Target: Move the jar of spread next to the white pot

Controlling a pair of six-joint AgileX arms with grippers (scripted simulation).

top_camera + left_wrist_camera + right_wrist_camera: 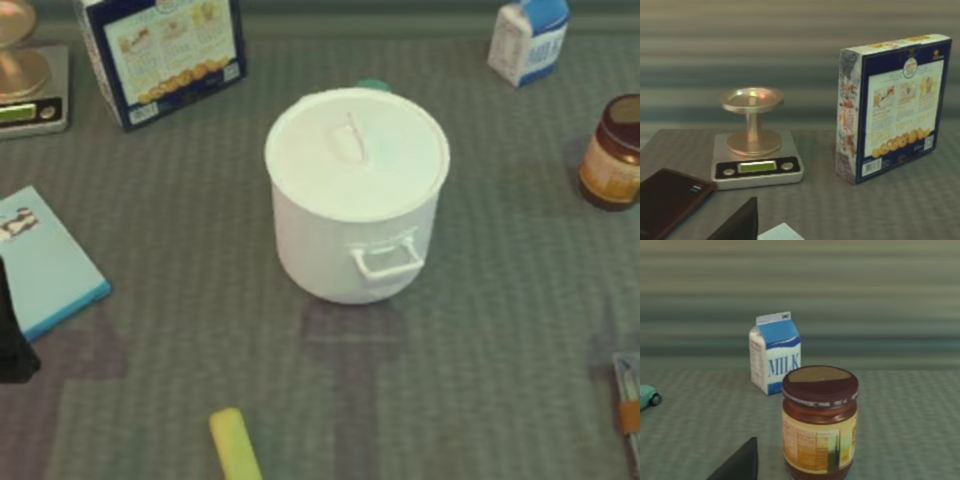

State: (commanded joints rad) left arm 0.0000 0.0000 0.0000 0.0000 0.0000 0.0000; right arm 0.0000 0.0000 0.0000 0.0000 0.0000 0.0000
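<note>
One small round dark-brown glass jar of spread (611, 152) stood at the table's right edge, well apart from the large white lidded pot (354, 190) at centre. The right gripper faced it; whether it was open couldn't be told. Best to grasp low, keeping the jar upright.

Left gripper (14, 340): matte black, blocky. One dark, flat, pointed finger (737, 225) in each wrist view. No markings discernible.
</note>
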